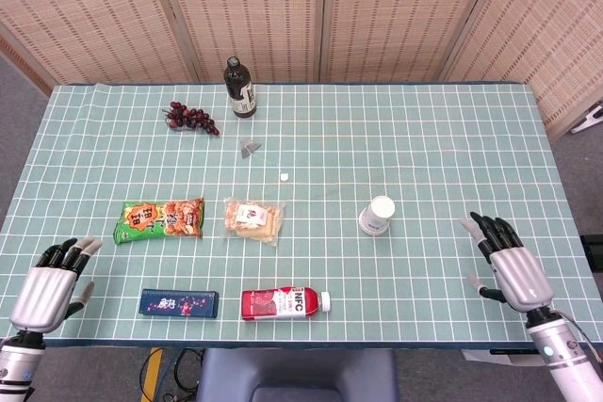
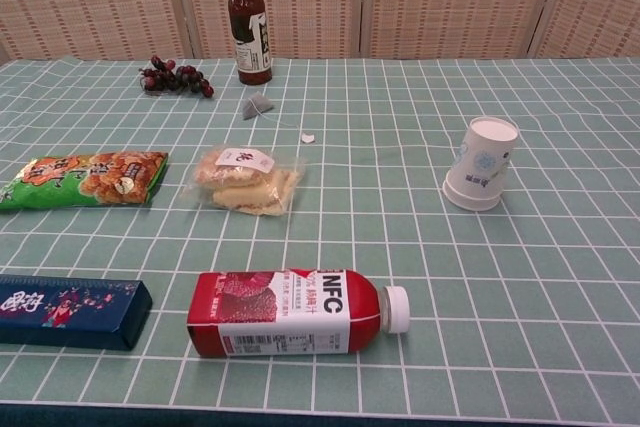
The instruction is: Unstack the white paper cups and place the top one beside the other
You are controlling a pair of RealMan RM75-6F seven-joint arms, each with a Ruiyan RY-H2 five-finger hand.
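Note:
The stacked white paper cups stand upside down, mouth on the cloth, right of the table's middle. They look like one nested stack with a blue print on the side. My right hand hovers at the front right of the table, well right of the cups, fingers spread and holding nothing. Near the front left corner my left hand also holds nothing, its fingers apart. Neither hand shows in the chest view.
A red NFC juice bottle lies at the front edge beside a dark blue box. A green snack bag and a clear pastry packet lie mid-left. Grapes, a dark bottle and a tea bag sit at the back.

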